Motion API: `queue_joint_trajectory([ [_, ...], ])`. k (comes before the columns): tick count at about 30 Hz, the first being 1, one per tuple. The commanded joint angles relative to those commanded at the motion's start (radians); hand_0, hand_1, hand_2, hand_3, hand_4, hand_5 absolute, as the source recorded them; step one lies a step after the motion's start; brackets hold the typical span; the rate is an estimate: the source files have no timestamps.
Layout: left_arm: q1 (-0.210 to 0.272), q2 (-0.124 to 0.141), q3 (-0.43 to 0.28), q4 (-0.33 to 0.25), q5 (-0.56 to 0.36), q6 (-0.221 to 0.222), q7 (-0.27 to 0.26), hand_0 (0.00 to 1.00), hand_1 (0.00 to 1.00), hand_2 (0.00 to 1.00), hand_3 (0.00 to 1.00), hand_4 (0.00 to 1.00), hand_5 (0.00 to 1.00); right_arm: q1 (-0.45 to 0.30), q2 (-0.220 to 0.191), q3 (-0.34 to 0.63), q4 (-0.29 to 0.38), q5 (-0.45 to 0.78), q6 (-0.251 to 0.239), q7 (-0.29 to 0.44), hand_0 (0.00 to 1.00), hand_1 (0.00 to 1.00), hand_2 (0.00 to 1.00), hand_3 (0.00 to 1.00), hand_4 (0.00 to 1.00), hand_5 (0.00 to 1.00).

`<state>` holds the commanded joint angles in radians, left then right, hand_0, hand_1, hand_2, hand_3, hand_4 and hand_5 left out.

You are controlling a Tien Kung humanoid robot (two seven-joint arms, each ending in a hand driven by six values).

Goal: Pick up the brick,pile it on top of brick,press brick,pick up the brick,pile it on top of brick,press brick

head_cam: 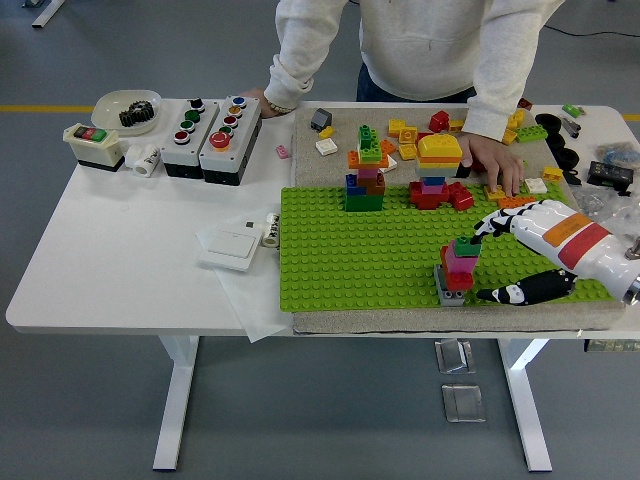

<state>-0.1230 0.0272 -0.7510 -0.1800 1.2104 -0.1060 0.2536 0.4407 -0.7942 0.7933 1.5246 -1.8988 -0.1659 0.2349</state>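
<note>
A small brick stack (458, 266) stands on the green baseplate (340, 250) toward its front right: grey base, red and pink middle, a green brick (467, 245) on top. My right hand (480, 263) reaches in from the right, open. Its upper fingertips (484, 229) lie at the green top brick and the thumb (505, 293) stretches low beside the grey base; I cannot tell how firmly they touch. The left arm is out of view. A person at the far side rests one hand (494, 164) on the mat among loose bricks, the other (262, 98) by the button boxes.
Two taller brick stacks (365, 172) (437, 168) stand at the baseplate's back edge. Loose bricks (405, 135) lie on the mat behind. Button boxes (210, 128), a bowl of gears (127, 108), a switch box (92, 145) and a white switch plate (232, 245) sit to the left.
</note>
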Motion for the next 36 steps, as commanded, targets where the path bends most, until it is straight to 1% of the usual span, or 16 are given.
queue_joint_trajectory([
  [36, 0.002, 0.0, 0.007, 0.0, -0.005, -0.002, 0.0, 0.829, 0.722, 0.603, 0.533, 0.527, 0.509, -0.014, 0.0, 0.001, 0.005, -0.003, 0.001, -0.001, 0.585, 0.602, 0.735, 0.657, 0.939, 0.519],
])
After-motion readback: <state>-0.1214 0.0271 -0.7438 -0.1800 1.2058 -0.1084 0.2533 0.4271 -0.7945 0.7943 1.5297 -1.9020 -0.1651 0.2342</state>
